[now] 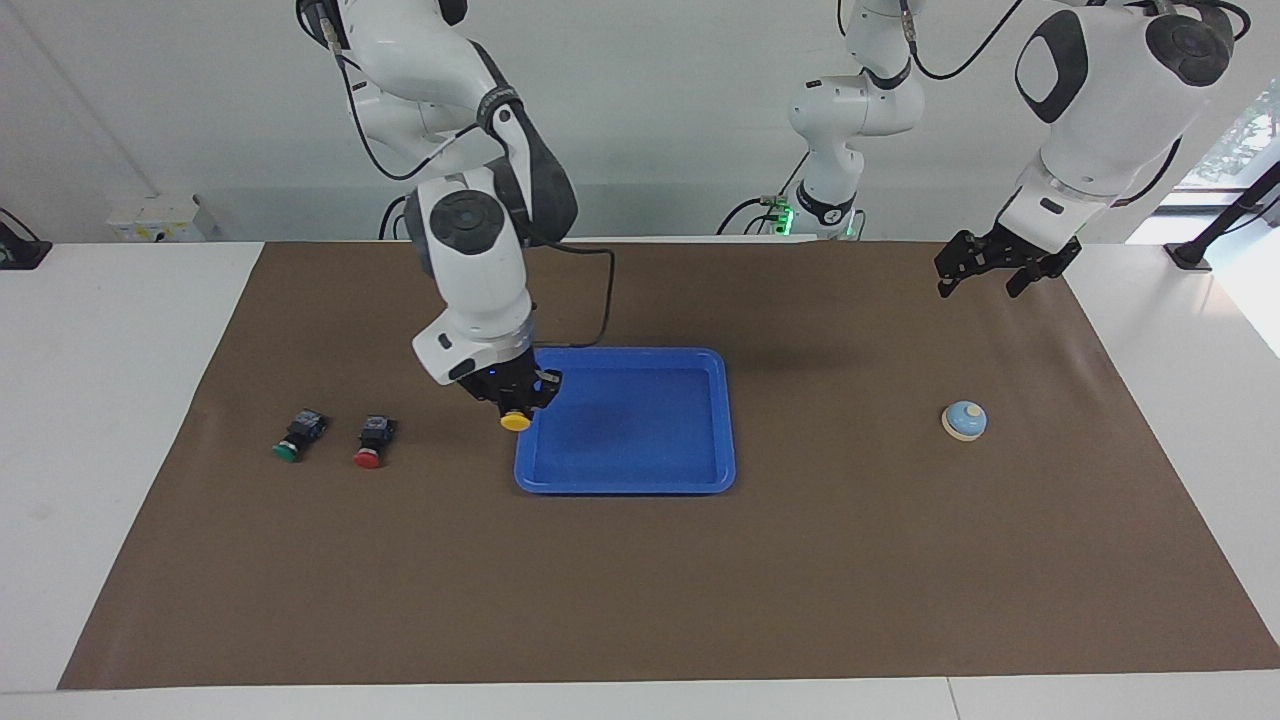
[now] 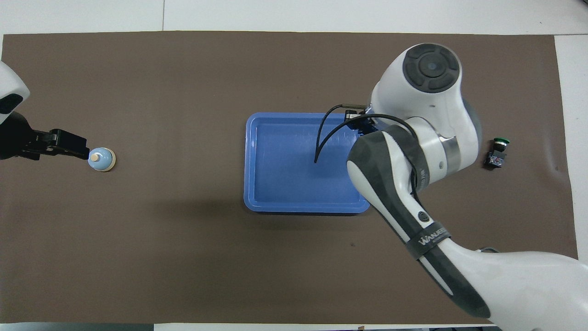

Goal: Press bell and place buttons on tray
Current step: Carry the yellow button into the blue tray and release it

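On the brown mat (image 1: 640,580), mid-table, the blue tray (image 1: 720,420) is laid. Over its rim at the right arm's end, the yellow button (image 1: 516,421) is gripped, raised, by the right gripper (image 1: 512,398). The left gripper (image 1: 985,268) (jaws spread) is held over the mat. Red button (image 1: 369,457), green button (image 1: 288,450) and bell (image 1: 965,420) are set on the mat.

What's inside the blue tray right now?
No button shows inside the blue tray; the right gripper holds the yellow button over its rim. The arm covers one corner from overhead.
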Action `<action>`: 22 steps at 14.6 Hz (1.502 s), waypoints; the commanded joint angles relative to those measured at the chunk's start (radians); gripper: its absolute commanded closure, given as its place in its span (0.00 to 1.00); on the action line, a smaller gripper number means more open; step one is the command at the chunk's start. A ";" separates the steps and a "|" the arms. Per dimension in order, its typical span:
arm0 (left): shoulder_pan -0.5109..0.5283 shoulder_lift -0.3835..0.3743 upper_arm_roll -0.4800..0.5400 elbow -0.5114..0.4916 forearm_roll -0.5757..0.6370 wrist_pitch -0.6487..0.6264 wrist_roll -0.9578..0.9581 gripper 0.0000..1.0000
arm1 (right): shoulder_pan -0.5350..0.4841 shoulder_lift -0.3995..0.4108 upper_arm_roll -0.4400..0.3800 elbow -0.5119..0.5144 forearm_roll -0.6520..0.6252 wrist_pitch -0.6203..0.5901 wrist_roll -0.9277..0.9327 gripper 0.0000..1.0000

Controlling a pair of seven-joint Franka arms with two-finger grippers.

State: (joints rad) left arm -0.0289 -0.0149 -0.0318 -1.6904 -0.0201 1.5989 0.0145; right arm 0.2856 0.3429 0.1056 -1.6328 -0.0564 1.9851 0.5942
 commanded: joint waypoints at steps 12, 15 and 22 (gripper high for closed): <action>-0.002 -0.011 0.003 -0.002 0.009 0.007 -0.011 0.00 | 0.058 0.076 -0.001 -0.213 -0.025 0.333 0.147 1.00; -0.002 -0.010 0.003 -0.002 0.009 0.007 -0.011 0.00 | 0.056 0.058 -0.001 -0.205 -0.025 0.299 0.199 0.00; -0.002 -0.010 0.003 0.000 0.009 0.007 -0.011 0.00 | -0.121 -0.137 -0.009 -0.171 -0.019 0.020 -0.007 0.00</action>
State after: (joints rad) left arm -0.0289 -0.0150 -0.0318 -1.6904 -0.0201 1.5989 0.0144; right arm 0.2399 0.2491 0.0923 -1.7841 -0.0689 2.0314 0.6988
